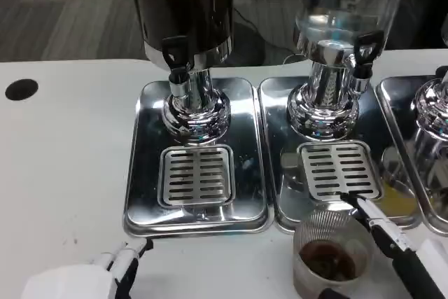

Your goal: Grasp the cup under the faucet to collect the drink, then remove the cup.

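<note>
Black-and-white fingers of the right hand (392, 243) wrap the ribbed clear cup (330, 257), which holds dark drink and sits on the tabletop (63, 173) just in front of the middle drip tray (336, 166), clear of the faucet (364, 57). Removal looks nearly done; the robot should keep the cup upright and move slowly. The left hand (91, 274) rests closed, holding nothing.
</note>
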